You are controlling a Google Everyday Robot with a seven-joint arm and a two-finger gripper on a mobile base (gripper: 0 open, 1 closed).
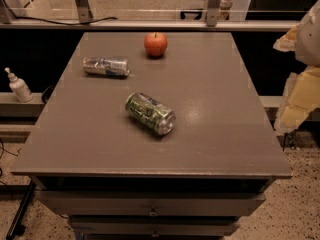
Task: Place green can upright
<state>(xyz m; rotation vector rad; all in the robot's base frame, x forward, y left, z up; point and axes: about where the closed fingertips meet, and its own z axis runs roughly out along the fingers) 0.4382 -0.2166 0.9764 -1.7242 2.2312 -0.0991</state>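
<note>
Over at the right edge of the camera view, the claw (299,91) shows as pale, yellowish shapes hanging beyond the right side of the desk (215,109), well apart from everything on it and holding nothing that can be seen; whether it is wide or narrow I cannot tell. Near the middle of the grey desk top, a little toward the front, the green can (150,114) lies on its side rather than standing. Its long axis runs on a diagonal, from far-left to near-right. One silver end faces the near-right, turned partly toward the camera and catching the light, while the other end points away toward the far-left corner. The mottled green print wraps the side that shows, and the can rests on the bare surface, touching no other thing. Farther back and to the left lies a silver-and-blue can (106,66), also on its side, with its long axis nearly straight across from left to right; it sits clearly apart from the green can. Beyond that, near the far edge and about centred, a red apple (155,44) sits with its stem up. Drawer fronts (150,211) show beneath the desk's front edge. Off the desk, on a low ledge at the left, a small white pump bottle (19,86) stands upright.
</note>
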